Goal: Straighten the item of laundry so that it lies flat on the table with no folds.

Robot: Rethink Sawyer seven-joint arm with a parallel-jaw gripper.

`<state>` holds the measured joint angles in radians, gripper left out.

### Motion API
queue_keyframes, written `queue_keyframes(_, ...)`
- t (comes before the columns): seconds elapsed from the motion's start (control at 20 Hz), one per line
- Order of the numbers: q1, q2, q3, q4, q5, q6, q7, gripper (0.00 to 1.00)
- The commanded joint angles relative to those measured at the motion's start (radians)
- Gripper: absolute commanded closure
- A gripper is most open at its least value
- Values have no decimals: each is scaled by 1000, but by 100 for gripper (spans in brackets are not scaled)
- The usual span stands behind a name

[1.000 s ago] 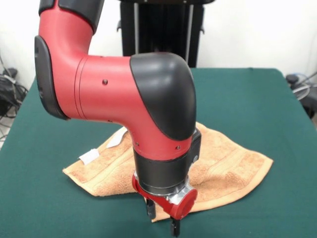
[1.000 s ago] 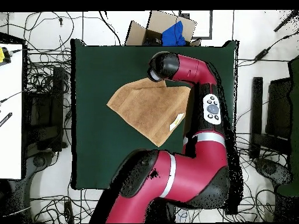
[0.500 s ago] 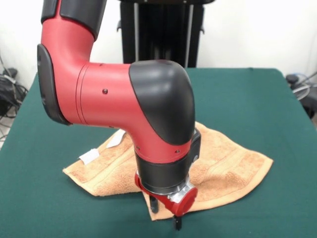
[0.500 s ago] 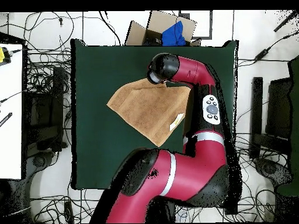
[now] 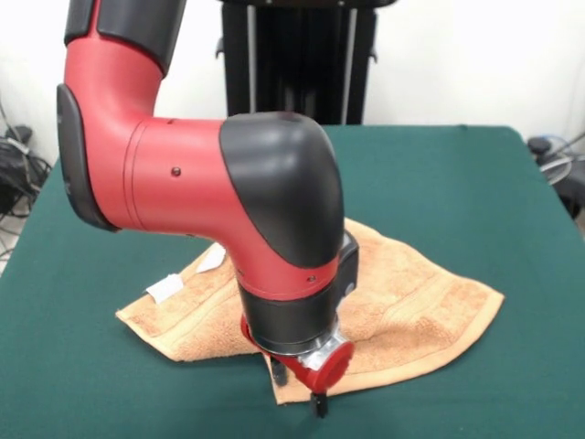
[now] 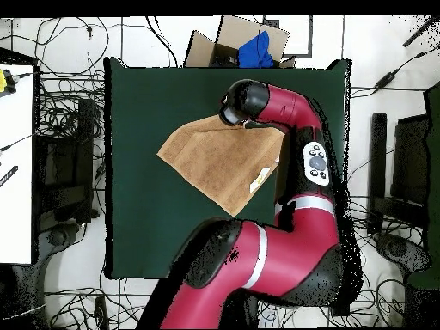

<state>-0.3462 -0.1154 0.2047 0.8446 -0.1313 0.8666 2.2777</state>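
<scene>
Front view: orange-tan towel (image 5: pixel 402 302) rumpled w/ folds, end effector (image 5: pixel 297 391) state unclear.

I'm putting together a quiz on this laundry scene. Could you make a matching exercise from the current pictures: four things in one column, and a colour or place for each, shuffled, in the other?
Things:
1. towel
2. table
3. white label tag
4. tool

Descriptions:
A. dark green covering, spread under everything
B. at the towel's near corner in the front view, low over the cloth
C. orange-tan, lying partly beneath the arm
D. at the towel's left edge in the front view

Pairs: 1-C, 2-A, 3-D, 4-B
</scene>
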Motion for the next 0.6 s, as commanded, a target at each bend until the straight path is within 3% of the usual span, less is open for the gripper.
queue_keyframes(0.05, -52, 11, 97, 161, -3, 75, -229, 0)
queue_keyframes(0.6, -87, 77, 127, 65, -48, 117, -319, 0)
